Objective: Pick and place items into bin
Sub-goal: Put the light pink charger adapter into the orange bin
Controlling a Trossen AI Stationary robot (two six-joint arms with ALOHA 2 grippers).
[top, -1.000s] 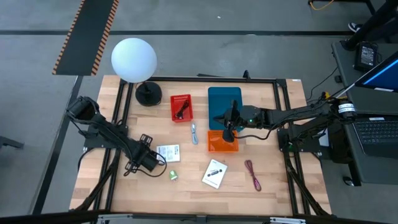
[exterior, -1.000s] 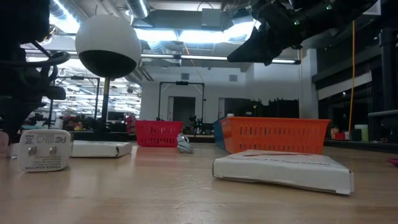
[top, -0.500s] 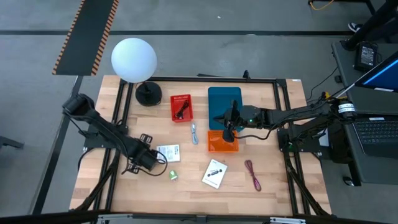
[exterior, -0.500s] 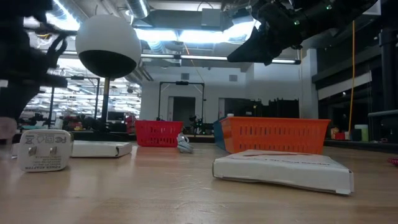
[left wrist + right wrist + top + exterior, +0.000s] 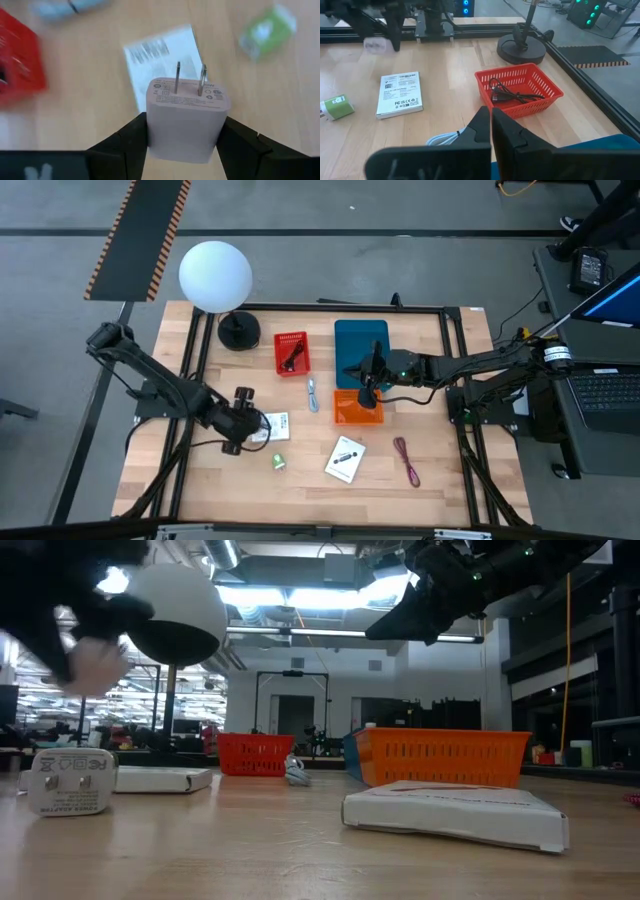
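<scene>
Left gripper (image 5: 247,423) is positioned over the front-left part of the wooden table (image 5: 450,470), clamped on a pale pink plug adapter (image 5: 187,117). The adapter is gripped by its two sides between the dark fingers (image 5: 131,137), with its two metal prongs pointed away from the wrist. In the low view the adapter is seen as a pale blur, raised well clear of the tabletop. Directly past it, a white box with black print (image 5: 273,425) is laid flat on the wood, and a green cube (image 5: 279,463) is sat near that box toward the front edge. A second white box with a black mark (image 5: 345,459) is laid further right, with a maroon cable (image 5: 405,461) beside it on the bare wood. A blue-white cable (image 5: 312,393) is laid between the red basket (image 5: 292,352) and the orange basket (image 5: 357,409). A black cable (image 5: 512,92) is coiled inside the red basket. A blue bin (image 5: 361,343) is set just behind the orange basket. Right gripper (image 5: 367,385) is held above the seam between blue bin and orange basket, fingers pressed together, nothing seen between them. A white globe lamp (image 5: 215,275) on a black base (image 5: 238,331) is stood at the far-left corner.
</scene>
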